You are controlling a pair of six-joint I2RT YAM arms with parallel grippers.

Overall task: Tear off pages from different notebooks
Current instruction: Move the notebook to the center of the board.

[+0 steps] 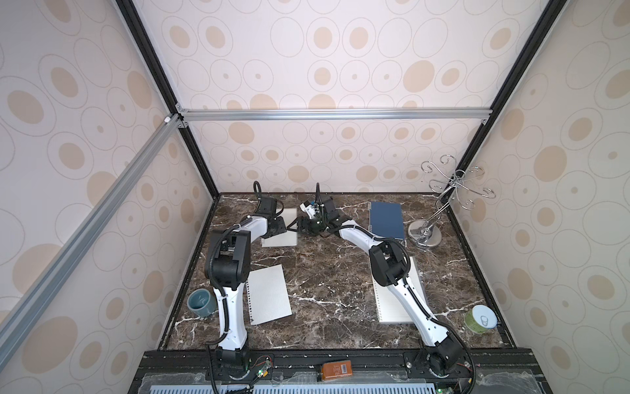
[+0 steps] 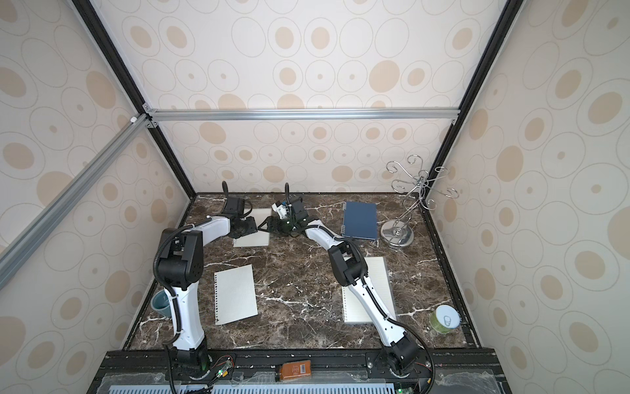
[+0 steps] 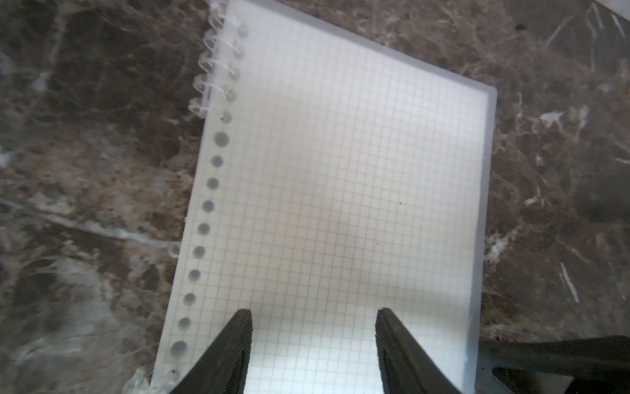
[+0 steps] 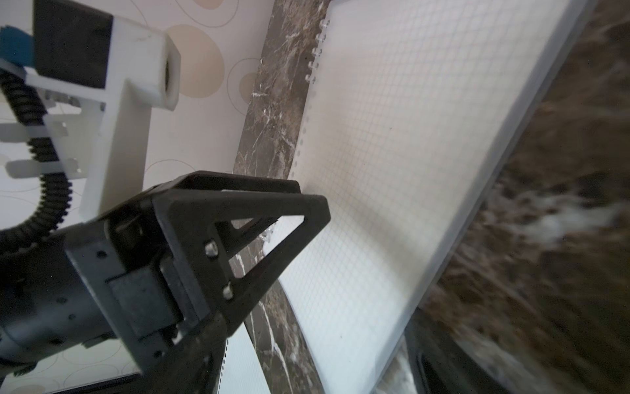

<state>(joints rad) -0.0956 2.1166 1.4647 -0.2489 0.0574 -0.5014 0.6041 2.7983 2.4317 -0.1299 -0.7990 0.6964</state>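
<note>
At the lower left of a top view a loose page (image 1: 269, 295) lies flat beside the left arm (image 1: 231, 307). Its holed edge is to the left and its long axis runs up the frame. We judge it a sheet already freed and set clear of the work.

At upper centre sits the small notebook (image 1: 284, 238), its long axis likewise up the frame. The left gripper (image 3: 313, 312) stands over it about half open, with nothing between its fingers. In the left wrist view both tips appear to rest on the top sheet (image 3: 341, 187), we think to pin the book while a sheet is pulled. There the coil (image 3: 204, 60) threads only the upper holes, so the top sheet looks partly freed.

The right gripper (image 1: 300, 229) sits at the book's right edge, opposite the coil, jaws wide. Whether the sheet's edge lies between them we cannot tell.

Further right, the blue notebook (image 1: 387, 220) and the larger notebook (image 1: 385, 308) lie flat, coils left, with neither gripper on them.
</note>
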